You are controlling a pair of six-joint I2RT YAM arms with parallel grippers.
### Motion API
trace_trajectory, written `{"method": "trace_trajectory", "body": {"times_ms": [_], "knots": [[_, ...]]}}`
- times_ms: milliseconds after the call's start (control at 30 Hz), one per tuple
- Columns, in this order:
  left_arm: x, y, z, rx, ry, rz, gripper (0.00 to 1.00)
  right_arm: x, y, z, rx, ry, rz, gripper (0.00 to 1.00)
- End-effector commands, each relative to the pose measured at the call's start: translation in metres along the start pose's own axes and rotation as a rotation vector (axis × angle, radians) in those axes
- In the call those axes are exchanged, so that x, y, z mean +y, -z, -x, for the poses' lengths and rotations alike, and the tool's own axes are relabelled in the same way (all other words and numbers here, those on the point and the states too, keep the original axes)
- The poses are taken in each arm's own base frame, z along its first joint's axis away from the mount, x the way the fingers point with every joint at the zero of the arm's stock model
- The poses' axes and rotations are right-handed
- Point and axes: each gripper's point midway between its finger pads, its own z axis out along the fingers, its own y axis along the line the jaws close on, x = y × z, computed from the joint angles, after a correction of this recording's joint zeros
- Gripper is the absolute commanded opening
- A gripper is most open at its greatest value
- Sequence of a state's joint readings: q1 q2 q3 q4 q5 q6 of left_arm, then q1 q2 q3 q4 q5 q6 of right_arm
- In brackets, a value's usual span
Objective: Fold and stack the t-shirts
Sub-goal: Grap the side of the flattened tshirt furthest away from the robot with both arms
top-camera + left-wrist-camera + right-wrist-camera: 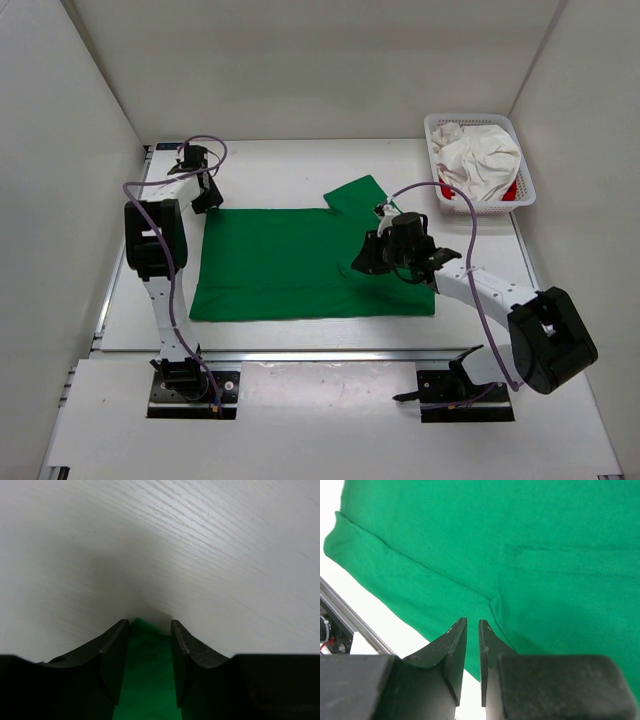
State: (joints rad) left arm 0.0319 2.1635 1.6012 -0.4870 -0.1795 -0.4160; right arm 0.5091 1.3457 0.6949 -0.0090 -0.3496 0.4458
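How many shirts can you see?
3. The green shirt lies spread on the table; the white shirt is bunched in the basket, with a red shirt peeking out under it. More may be hidden in there.

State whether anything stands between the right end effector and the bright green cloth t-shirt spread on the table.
Nothing visible does. The right end effector is directly over the bright green cloth t-shirt, and its wrist view shows mostly green cloth beyond the fingertips.
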Motion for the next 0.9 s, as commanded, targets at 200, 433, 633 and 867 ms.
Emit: {"method": "trace_trajectory", "body": {"times_ms": [200,433,633,867], "knots": [[-0.001,0.002,0.003,0.015,-0.014,0.020,0.23,0.011,0.018,0.036,-0.131,0.004,0.041,0.15],[0.003,0.008,0.006,-0.004,0.001,0.008,0.02,-0.004,0.005,0.079,-0.211,0.001,-0.012,0.17],[-0.006,0.028,0.011,-0.044,-0.001,-0.044,0.00,-0.086,-0.021,0.152,-0.301,-0.048,-0.235,0.22],[-0.018,0.052,0.022,-0.110,0.011,-0.106,0.00,-0.159,-0.057,0.212,-0.295,0.008,-0.454,0.31]]}}
